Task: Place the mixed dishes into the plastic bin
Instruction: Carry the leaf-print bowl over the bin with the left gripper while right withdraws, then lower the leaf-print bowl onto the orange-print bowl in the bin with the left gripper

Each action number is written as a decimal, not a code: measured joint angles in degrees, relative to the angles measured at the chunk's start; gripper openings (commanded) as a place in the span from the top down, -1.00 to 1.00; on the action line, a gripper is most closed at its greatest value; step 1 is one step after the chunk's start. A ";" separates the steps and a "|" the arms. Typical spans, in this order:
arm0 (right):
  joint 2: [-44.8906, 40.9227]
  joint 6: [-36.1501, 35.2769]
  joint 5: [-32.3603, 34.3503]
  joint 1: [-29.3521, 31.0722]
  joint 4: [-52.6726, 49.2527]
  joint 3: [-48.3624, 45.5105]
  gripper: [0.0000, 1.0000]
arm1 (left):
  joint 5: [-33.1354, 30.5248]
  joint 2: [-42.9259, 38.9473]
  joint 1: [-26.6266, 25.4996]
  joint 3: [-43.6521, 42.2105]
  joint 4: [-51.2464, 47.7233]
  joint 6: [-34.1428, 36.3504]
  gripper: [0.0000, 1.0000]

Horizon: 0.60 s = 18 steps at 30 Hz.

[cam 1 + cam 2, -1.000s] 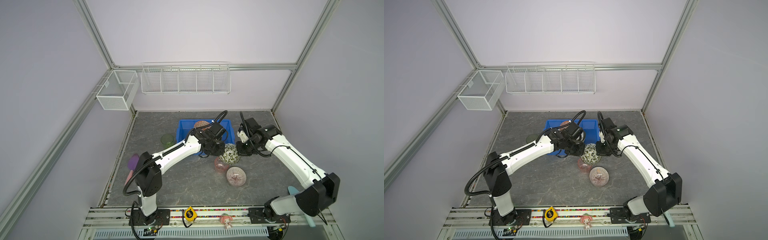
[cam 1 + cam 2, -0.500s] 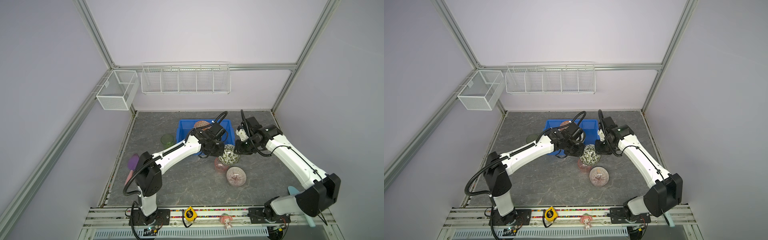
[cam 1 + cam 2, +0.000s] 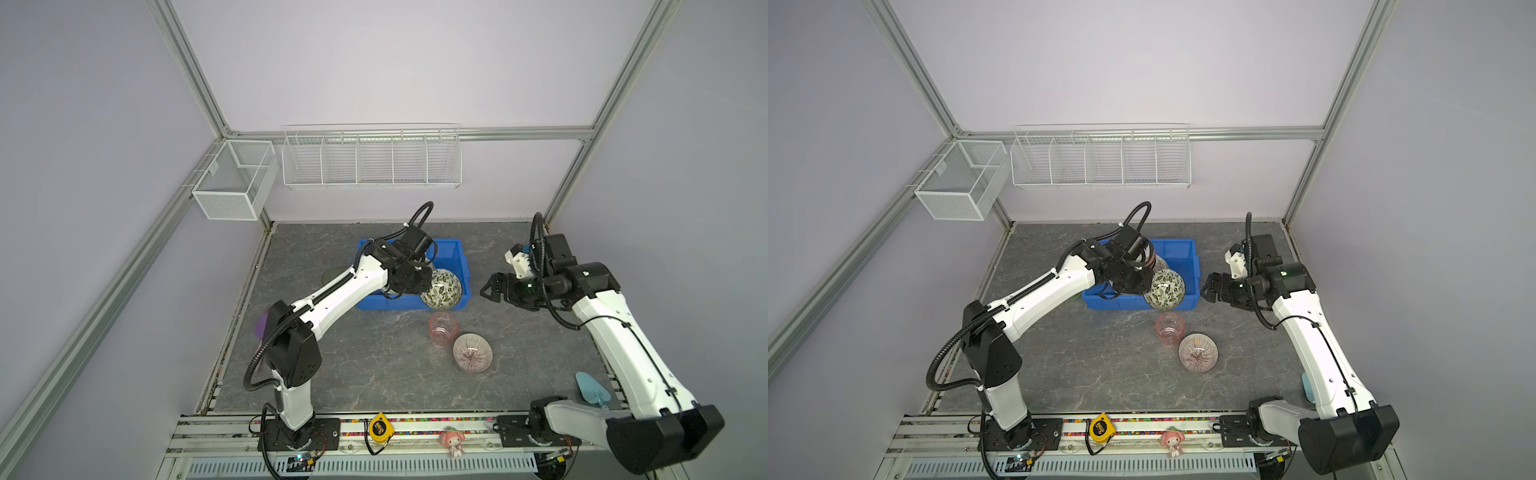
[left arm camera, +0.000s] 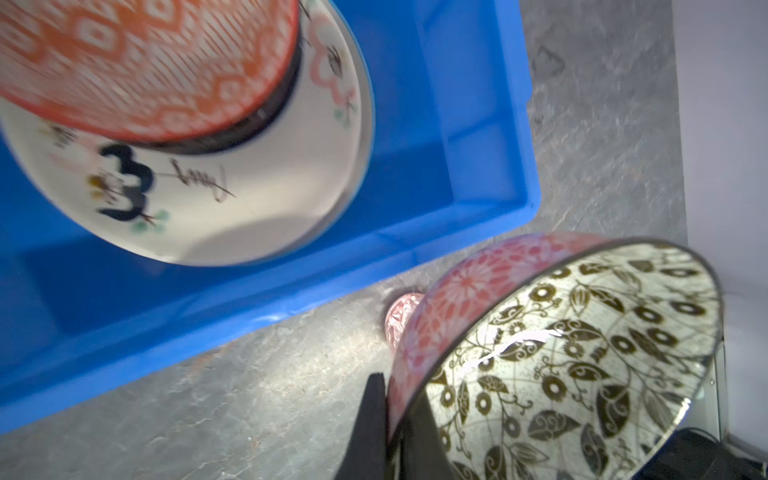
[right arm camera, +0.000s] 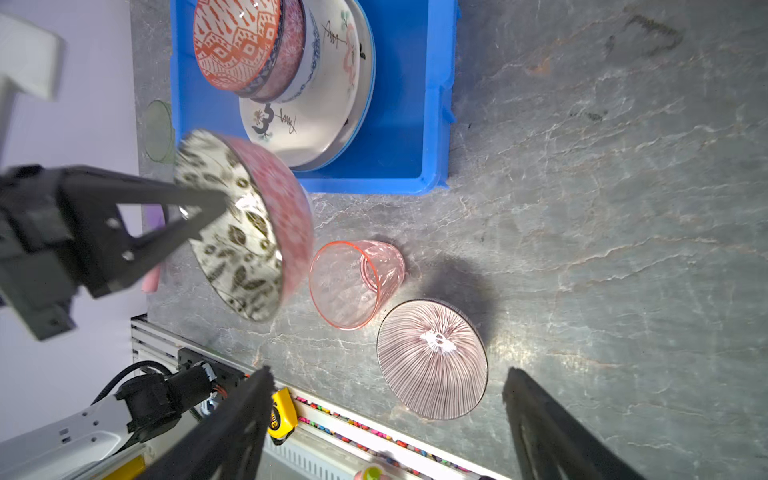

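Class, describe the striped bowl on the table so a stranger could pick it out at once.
Find the blue bin at the back of the grey table. In front of it stands a clear pink cup; the striped bowl sits beside the cup, nearer the front rail. Only it has fine dark lines fanning from its centre, unlike the leaf-print bowl held at the bin.

The bowl point(image 4: 582, 353) looks glossy, the plastic bin point(image 4: 457, 83) smooth.
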 measured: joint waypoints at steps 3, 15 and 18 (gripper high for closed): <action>-0.37 -0.04 -0.57 -1.33 -0.22 -1.07 -0.77 | -2.10 0.09 2.75 5.49 -1.79 1.33 1.00; -1.27 -0.55 -0.96 -2.75 -0.42 -2.82 -0.77 | -7.04 8.76 11.32 18.16 -6.01 2.71 1.00; -1.27 -0.85 -1.18 -2.91 -0.37 -3.13 -0.78 | -7.98 12.74 12.04 21.40 -7.45 2.71 1.00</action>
